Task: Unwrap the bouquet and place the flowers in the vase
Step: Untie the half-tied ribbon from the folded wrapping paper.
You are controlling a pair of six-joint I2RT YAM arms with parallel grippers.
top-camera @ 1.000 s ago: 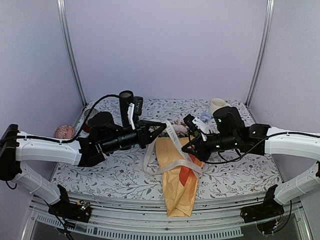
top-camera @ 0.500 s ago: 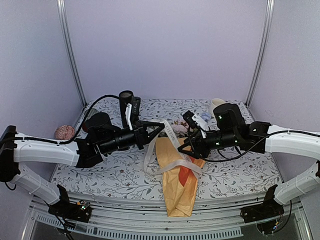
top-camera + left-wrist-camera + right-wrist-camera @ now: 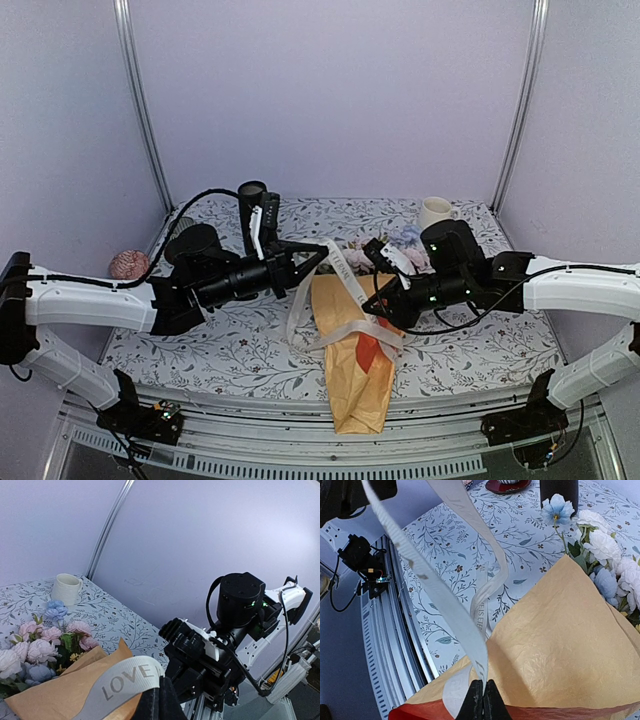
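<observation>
Both arms are on the ribbon here. The left fingers [image 3: 152, 707] are clenched on the cream ribbon with grey lettering [image 3: 129, 678], holding one strand up off the worktop. The right fingers [image 3: 476, 701] are pinched shut on another strand, right at the edge where the orange inner sheet [image 3: 435, 714] peeks from under the tan paper. I read this as the untying step: the bow looks pulled loose, but strands lie across the wrap and the ribbon is not yet off it.

The bouquet, a cone of tan kraft paper [image 3: 357, 375], lies on the floral-patterned worktop [image 3: 470, 350] between the two arms, narrow end toward the near edge. The pastel flowers in white, pink and pale blue [image 3: 385, 250] sit in its wide far end, none of them out yet.

The next move, I'd say, is to draw the strands apart until the ribbon slips free, then drop it aside and open the paper. That calls for a pull that doesn't drag the light cone along.

The tall slim matte black vase [image 3: 250, 205] stands upright at the far left, behind the left arm, which lies across the route from the bouquet. A white mug [image 3: 435, 212] sits far right near the flower heads. A red saucer [image 3: 507, 485] is near the vase, and a pink knobbly ball [image 3: 128, 263] rests at the left edge. The trailing loops could snag.
</observation>
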